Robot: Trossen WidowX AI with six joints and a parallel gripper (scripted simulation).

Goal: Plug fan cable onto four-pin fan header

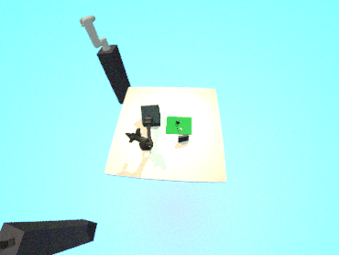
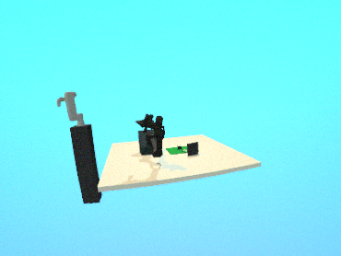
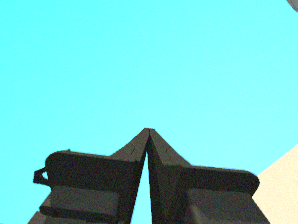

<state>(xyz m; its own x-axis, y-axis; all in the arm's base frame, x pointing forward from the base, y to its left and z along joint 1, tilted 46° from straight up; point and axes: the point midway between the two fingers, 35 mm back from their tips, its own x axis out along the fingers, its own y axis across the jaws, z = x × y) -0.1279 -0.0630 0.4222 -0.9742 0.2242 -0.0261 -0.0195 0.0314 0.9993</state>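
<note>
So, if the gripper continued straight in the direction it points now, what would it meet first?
Probably nothing: the shut dark gripper points at open blue background in the wrist view. Only a corner of the cream table shows at lower right, off that line. Depth is unclear.

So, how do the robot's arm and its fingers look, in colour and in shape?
The arm is dark, nearly black, built of slim blocky links rising from a dark box-shaped base. In the wrist view the gripper shows two dark grey-brown fingers, wedge-shaped, tapering to a thin tip, each on a wider rounded block. A small dark loop sticks out at the left block's side. No markings or cables can be made out.
</note>
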